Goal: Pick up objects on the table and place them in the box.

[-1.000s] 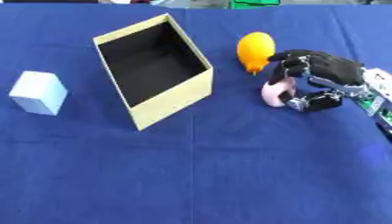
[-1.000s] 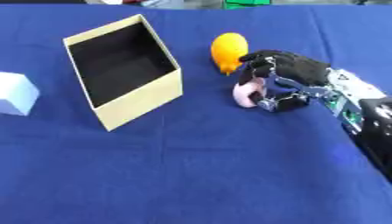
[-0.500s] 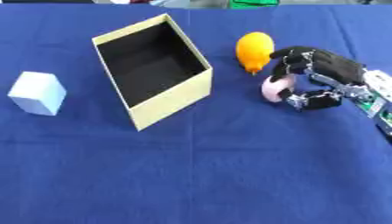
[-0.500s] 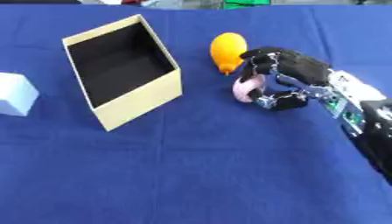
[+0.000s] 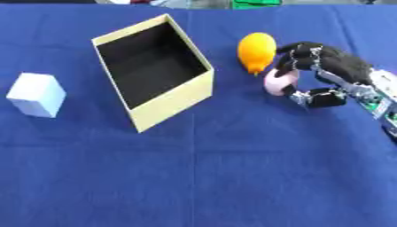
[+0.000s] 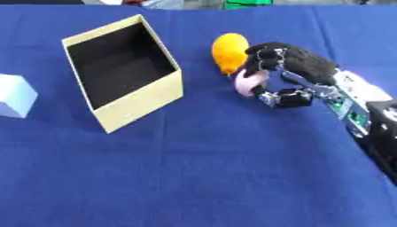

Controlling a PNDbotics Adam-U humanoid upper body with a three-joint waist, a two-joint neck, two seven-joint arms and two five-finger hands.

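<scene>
Your right hand [image 5: 329, 71] curled its fingers [image 5: 293, 60] around a pink object [image 5: 278, 81] beside the orange fruit [image 5: 256, 49], to the right of the box.

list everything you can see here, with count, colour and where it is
box: 1, tan outside with black inside, open, left of centre
block: 1, pale blue-white, far left of the table
orange object: 1, orange, rounded, right of the box
pink object: 1, pink, just below the orange object, inside the right hand's curled fingers
table: 1, blue cloth cover
right hand: 1, black and silver, at right, curled round the pink object
</scene>
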